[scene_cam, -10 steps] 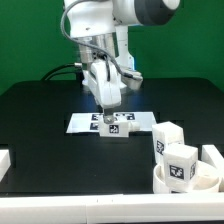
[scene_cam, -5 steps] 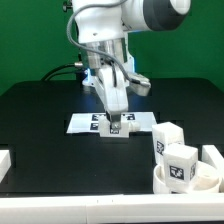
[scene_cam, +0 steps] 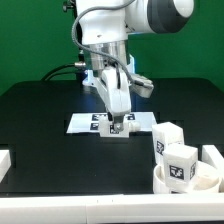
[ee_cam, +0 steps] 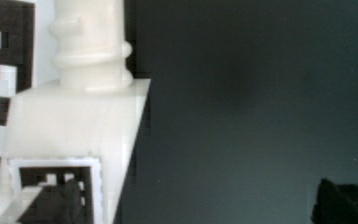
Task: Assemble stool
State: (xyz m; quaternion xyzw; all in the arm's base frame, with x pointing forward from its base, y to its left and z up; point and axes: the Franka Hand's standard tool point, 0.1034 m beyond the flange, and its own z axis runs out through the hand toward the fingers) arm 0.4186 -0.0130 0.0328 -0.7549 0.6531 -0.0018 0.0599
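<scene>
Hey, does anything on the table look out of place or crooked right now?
Nothing looks spilled or broken. Two legs stand in the seat disc at the exterior view's right, turned differently from each other; whether they sit in sockets is unclear. The tool is low over the table by the marker board.

Leg (ee_cam: 83, 120) cropped in wrist view, marker board (scene_cam: 80, 124) part-hidden

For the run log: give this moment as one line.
hand: low over table by marker board | grip: open | white round plastic seat disc: exterior view's right, with white block legs
</scene>
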